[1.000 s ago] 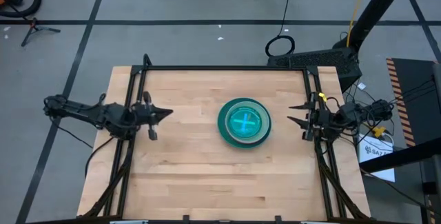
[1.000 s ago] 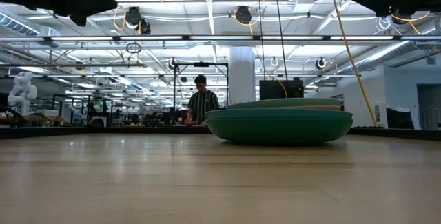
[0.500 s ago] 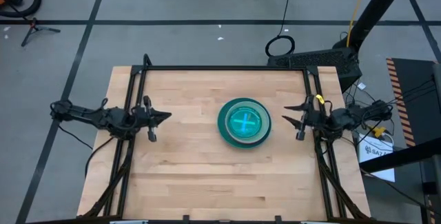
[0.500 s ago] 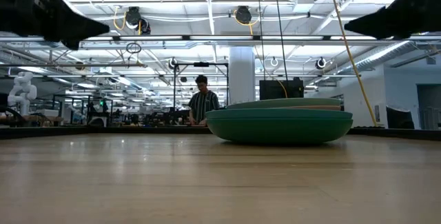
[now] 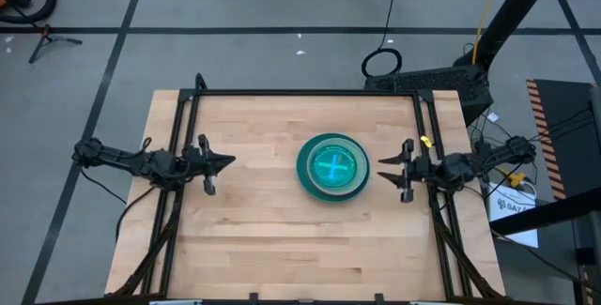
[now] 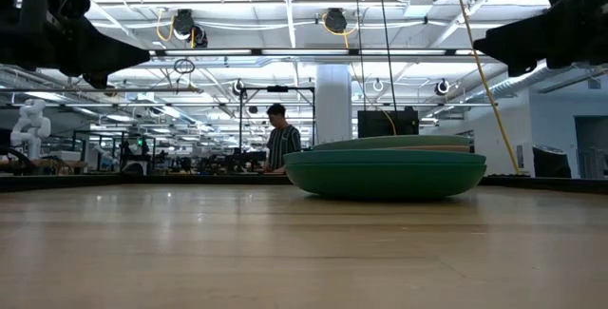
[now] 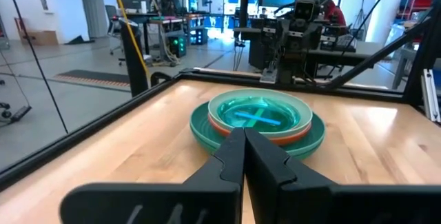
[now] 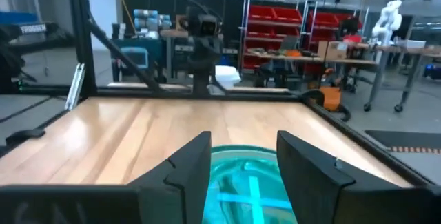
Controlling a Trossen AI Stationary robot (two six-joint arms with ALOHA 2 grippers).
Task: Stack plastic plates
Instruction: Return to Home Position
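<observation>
One stack of round plastic plates (image 5: 333,166) sits a little right of the table's middle, its large teal bottom plate (image 6: 385,174) resting on the wood. Above it come a red-orange rim and a pale mint plate (image 7: 260,109); a translucent blue plate (image 8: 244,182) lies on top. The other plates are hidden in the stack. My left gripper (image 5: 230,161) is shut, hovering at the left side, pointing at the stack (image 7: 258,120). My right gripper (image 5: 385,168) is open, hovering just right of the stack, fingers pointing toward it.
A black frame rail (image 5: 310,93) runs along the table's far edge and down both sides. Bare wood (image 5: 282,249) lies between the stack and the near edge. A person (image 6: 282,147) stands at benches far behind the table.
My right gripper has moved from the right rail toward the stack, coming close to its right side and lowering a little. My left arm has shifted slightly toward the table's middle. The stack has not moved.
</observation>
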